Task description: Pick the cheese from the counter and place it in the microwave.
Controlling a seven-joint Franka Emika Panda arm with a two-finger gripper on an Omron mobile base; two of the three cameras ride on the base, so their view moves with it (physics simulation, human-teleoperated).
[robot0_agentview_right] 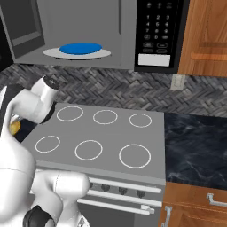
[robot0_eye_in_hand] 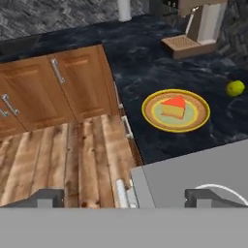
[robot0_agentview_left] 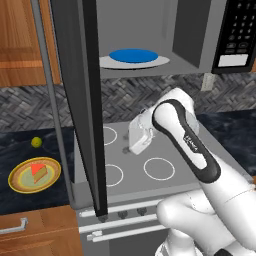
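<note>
The cheese [robot0_eye_in_hand: 173,107], a small wedge with a red-orange top and tan sides, lies on a yellow plate [robot0_eye_in_hand: 151,119] on the dark marbled counter [robot0_eye_in_hand: 145,63]. In the left base view the cheese [robot0_agentview_left: 37,171] sits on its plate [robot0_agentview_left: 20,184] left of the stove. My gripper [robot0_eye_in_hand: 127,197] hovers above the stove's front corner, well short of the cheese, open with nothing between its widely spaced fingertips [robot0_eye_in_hand: 46,197]. The microwave [robot0_agentview_left: 200,30] hangs above the stove, its door [robot0_agentview_left: 85,100] swung open. Its white turntable [robot0_agentview_left: 112,62] carries a blue disc.
A yellow-green ball [robot0_eye_in_hand: 235,88] lies on the counter beyond the plate. A coffee machine [robot0_eye_in_hand: 193,29] stands at the back. The grey stovetop [robot0_agentview_right: 102,137] has white rings. Wooden cabinets [robot0_eye_in_hand: 48,87] sit under the counter. My arm [robot0_agentview_left: 185,140] stretches over the stove.
</note>
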